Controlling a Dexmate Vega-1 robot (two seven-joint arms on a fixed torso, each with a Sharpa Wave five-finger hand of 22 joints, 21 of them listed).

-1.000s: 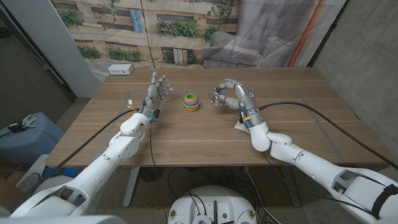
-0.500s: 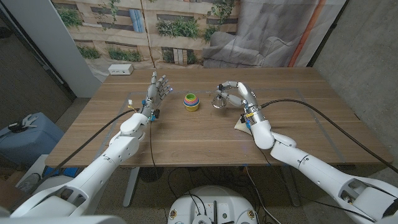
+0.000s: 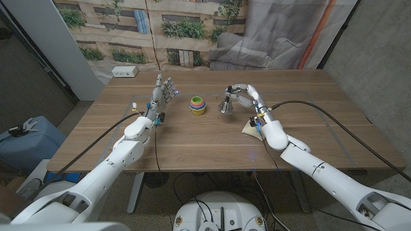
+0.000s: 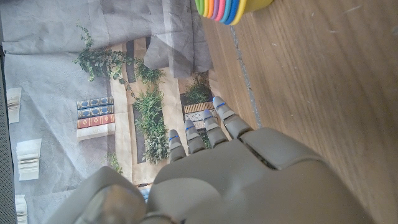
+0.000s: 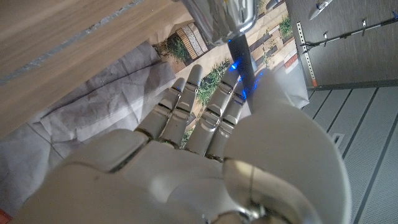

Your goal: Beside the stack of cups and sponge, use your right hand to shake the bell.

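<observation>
A small silver bell (image 3: 226,106) with a dark handle is pinched in my right hand (image 3: 247,96) just right of the table's middle, mouth down and slightly tilted, close over the wood. In the right wrist view the bell (image 5: 227,15) shows beyond my right hand (image 5: 186,155), its black handle between the fingers. The stack of coloured cups (image 3: 198,104) stands a short way left of the bell. A pale sponge (image 3: 249,128) lies beside my right wrist. My left hand (image 3: 162,94) stands on edge left of the cups (image 4: 231,7), fingers straight and apart, holding nothing.
A white power box (image 3: 124,72) sits at the table's (image 3: 192,141) back left corner. Black cables trail from both wrists across the wood to the near edge. A printed backdrop and grey cloth hang behind the table.
My right wrist has swung back and to the right while the fingers keep hold of the bell, which now tilts. The left hand and cups have not moved.
</observation>
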